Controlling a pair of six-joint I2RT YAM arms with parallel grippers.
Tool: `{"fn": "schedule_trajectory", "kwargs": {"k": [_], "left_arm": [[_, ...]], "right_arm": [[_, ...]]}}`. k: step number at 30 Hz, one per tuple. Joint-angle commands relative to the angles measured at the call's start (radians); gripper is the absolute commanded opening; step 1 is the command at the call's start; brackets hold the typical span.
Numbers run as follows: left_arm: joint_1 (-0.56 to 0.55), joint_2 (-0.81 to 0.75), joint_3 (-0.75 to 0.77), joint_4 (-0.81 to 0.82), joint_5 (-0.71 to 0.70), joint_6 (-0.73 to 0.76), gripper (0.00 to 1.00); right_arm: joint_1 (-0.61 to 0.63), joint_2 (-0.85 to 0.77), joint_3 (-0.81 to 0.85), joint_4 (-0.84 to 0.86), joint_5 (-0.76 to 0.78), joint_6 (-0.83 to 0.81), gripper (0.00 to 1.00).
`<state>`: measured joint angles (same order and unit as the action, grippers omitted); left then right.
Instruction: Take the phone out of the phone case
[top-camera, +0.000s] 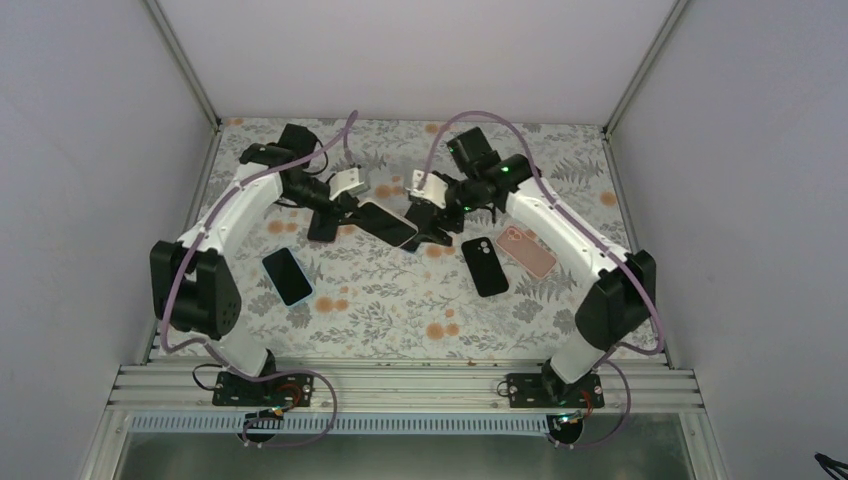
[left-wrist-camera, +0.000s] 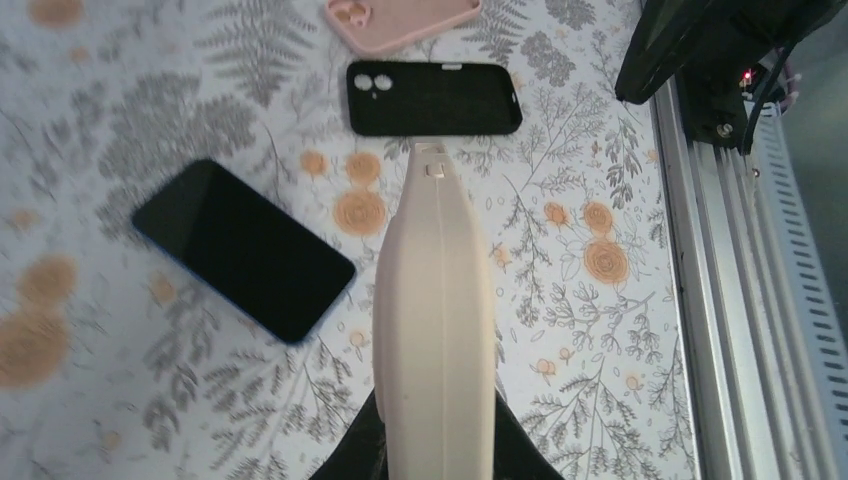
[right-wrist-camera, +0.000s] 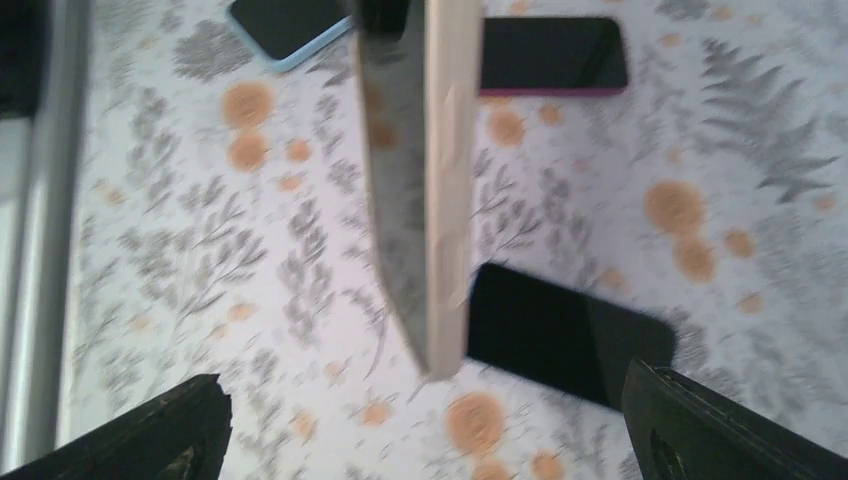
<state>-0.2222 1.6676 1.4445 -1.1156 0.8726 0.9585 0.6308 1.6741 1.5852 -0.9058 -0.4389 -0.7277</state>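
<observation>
Left gripper (left-wrist-camera: 437, 445) is pinching the cream-coloured cased phone (left-wrist-camera: 435, 320). Its black fingers (left-wrist-camera: 520, 455) are pressed against both flat faces, holding it edge-on, up off the floral-patterned table (left-wrist-camera: 620, 380). Right gripper (right-wrist-camera: 425, 395) is spread as wide as it goes, with the phone's free end out in front of the gap and touching neither finger. Lying flat on the table underneath are a black phone case (left-wrist-camera: 435, 97), a pink phone case (left-wrist-camera: 400, 18) and a dark phone (left-wrist-camera: 245, 250), screen up.
</observation>
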Motion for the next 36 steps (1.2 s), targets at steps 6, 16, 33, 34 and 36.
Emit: {"fn": "schedule_trajectory", "kwargs": {"k": [6, 16, 33, 34, 36], "left_arm": [[-0.07, -0.176, 0.026, 0.04, 0.04, 0.097, 0.02], [-0.111, -0.178, 0.03, -0.086, 0.086, 0.193, 0.02], [-0.164, -0.18, 0.055, -0.223, 0.114, 0.273, 0.02], [-0.167, -0.181, 0.053, -0.22, 0.115, 0.273, 0.02], [-0.174, -0.181, 0.049, -0.213, 0.118, 0.273, 0.02]], "right_arm": [[-0.083, -0.107, -0.178, -0.105, -0.323, -0.214, 0.98], [-0.124, -0.049, -0.185, -0.071, -0.365, -0.238, 0.92], [-0.204, 0.108, -0.037, -0.164, -0.454, -0.329, 0.84], [-0.205, 0.115, -0.028, -0.172, -0.451, -0.332, 0.83], [-0.21, 0.117, -0.016, -0.175, -0.449, -0.332, 0.82]]}}
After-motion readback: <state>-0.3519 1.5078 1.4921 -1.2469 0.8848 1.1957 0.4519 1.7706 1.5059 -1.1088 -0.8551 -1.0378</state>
